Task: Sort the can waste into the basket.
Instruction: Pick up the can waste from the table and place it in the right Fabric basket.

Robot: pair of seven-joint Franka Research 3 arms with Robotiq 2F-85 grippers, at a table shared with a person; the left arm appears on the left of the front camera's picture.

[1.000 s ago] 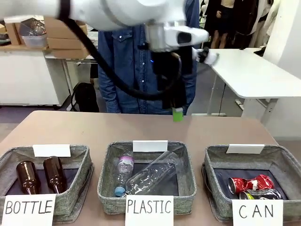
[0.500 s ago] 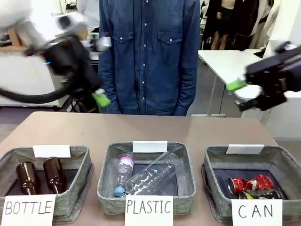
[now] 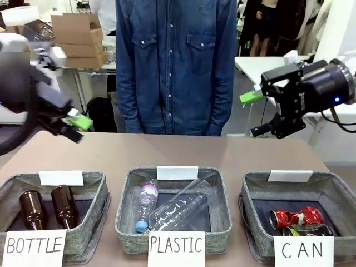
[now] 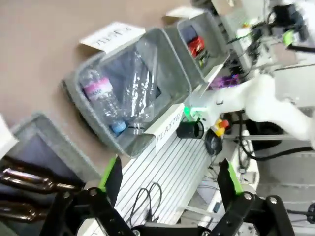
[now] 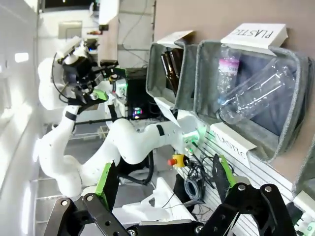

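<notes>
Left gripper hung spread and empty, right gripper likewise splayed with nothing held, both raised well clear of the CAN basket, red can and dark can inside it per front view, left wrist view caught both cans.

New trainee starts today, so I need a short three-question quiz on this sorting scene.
1. True or false: the red can lies in the CAN basket.
2. How many brown bottles are in the BOTTLE basket? A) one B) two C) three
3. Fill in: the left hand and right hand are both ___ and hold nothing.

Key: 1 true; 2 B; 3 open.
</notes>
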